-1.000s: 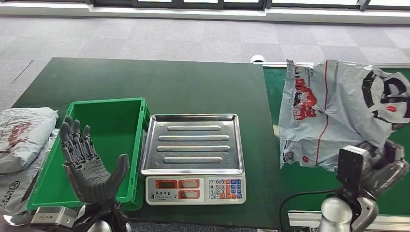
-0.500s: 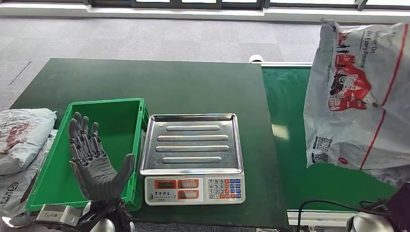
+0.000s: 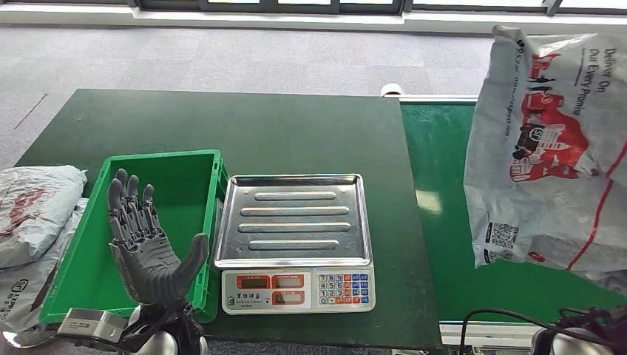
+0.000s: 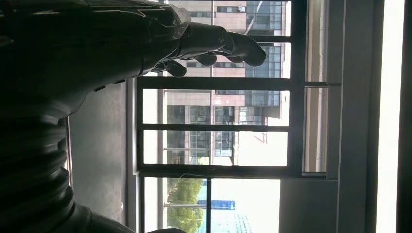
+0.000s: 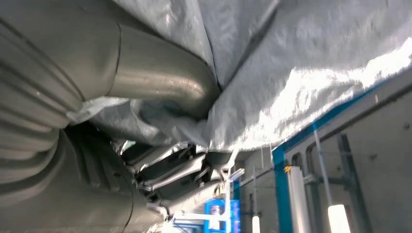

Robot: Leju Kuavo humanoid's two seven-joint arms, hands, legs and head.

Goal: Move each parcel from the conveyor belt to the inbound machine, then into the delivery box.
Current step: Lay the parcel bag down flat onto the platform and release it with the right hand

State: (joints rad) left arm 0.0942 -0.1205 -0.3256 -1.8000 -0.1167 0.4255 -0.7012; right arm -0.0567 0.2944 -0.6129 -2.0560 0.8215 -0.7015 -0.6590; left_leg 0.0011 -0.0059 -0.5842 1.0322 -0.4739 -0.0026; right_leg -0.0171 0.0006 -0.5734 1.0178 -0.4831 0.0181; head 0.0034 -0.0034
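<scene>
Right hand (image 5: 145,92) grips the grey plastic courier bag with red print (image 3: 551,155): in the right wrist view the thumb is pressed into a fold of the film with the bag bunched over the hand. In the head view the hand itself is hidden behind and below the bag at the right edge.

The bag hangs lifted in the right third of the frame, clear of the green conveyor belt (image 3: 444,222) under it. Held high, I'd guess, so the slack film doesn't drag along the belt edge on the way across.

Next stop should be the steel-tray weighing scale with keypad (image 3: 296,222), centre frame, just left of the belt. Tray is bare and sits well left of the bag, so a sideways carry is needed.

The green plastic crate (image 3: 214,166) is just left of the scale, touching or nearly so, and looks empty. Likely the delivery box.

Left hand (image 3: 148,244) is spread, fingers up, holding nothing, lower left over the crate's near side. Probably staged to take the bag off the scale. Left wrist view only shows the hand itself and windows.

More grey mailer bags (image 3: 33,207) are piled at the left edge, outside the crate.

Risk: floppy film, so the grip could slip mid-carry.
</scene>
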